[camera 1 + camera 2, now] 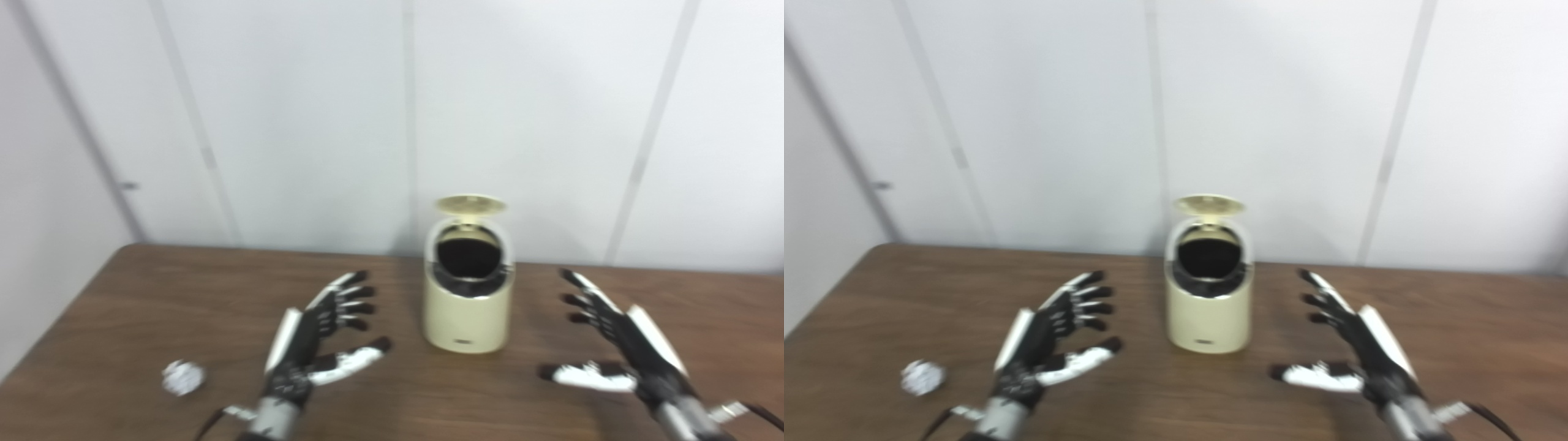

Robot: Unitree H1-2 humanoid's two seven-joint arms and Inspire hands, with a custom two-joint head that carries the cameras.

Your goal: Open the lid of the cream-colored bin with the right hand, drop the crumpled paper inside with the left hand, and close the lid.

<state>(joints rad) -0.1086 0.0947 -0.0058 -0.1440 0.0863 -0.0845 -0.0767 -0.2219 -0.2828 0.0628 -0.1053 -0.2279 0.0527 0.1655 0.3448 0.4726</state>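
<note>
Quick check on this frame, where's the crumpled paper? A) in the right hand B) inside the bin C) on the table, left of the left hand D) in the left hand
C: the crumpled paper lies on the table, outboard of the open, empty left hand; the right hand is empty too, and the bin already has its lid up.

bare lab-like room: plain white panelled wall (306, 122) behind wooden table (153, 306).
</note>
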